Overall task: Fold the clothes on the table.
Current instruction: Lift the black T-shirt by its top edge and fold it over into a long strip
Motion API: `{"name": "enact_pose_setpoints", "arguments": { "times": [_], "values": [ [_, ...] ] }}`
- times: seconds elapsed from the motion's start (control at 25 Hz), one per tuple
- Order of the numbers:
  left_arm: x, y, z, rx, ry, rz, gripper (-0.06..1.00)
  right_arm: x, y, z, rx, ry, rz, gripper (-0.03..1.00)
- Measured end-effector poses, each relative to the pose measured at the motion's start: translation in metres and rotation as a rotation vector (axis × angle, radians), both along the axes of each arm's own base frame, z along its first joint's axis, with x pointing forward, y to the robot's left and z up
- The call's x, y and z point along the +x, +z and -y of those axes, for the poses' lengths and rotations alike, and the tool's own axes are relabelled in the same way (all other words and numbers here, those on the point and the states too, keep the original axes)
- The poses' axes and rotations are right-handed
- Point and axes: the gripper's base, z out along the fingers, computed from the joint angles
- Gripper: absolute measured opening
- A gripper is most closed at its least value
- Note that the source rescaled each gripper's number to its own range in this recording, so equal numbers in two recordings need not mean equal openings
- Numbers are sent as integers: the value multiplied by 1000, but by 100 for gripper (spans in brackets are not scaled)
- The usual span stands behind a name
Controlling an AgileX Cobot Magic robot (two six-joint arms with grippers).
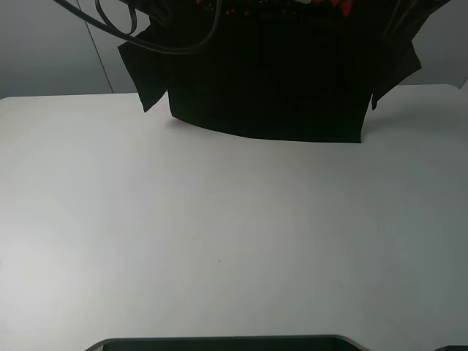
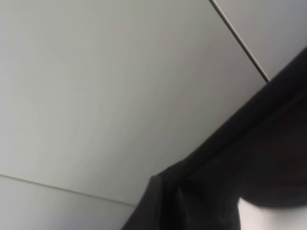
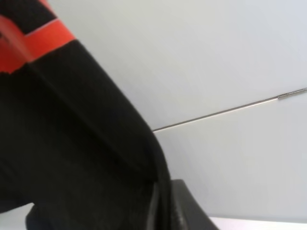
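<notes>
The black T-shirt (image 1: 270, 80) hangs in the air above the far side of the white table (image 1: 219, 234), spread wide, with both sleeves out to the sides. Its lower hem hangs just over the tabletop. A bit of its red print (image 1: 340, 6) shows at the top edge. Both grippers are above the exterior view's top edge. In the left wrist view my left gripper (image 2: 163, 201) is pinched on black cloth (image 2: 240, 167). In the right wrist view my right gripper (image 3: 165, 206) is pinched on black cloth (image 3: 72, 143) beside a red printed band (image 3: 33, 43).
Black cables (image 1: 146, 40) loop down in front of the shirt's upper left. A grey panelled wall (image 1: 51, 44) stands behind the table. A dark edge (image 1: 219, 342) runs along the bottom of the exterior view.
</notes>
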Motion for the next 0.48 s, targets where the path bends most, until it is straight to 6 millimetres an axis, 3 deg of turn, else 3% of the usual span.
{"name": "enact_pose_setpoints", "arguments": {
  "times": [0.24,0.48],
  "values": [
    [-24,-26,-1,107,-44,-133,0,-31,-6,-2,7,98,-185,0],
    [-56,-23,-5,136,-58,-214,0,-69,0,-6,83,182,-387,0]
  ]
}}
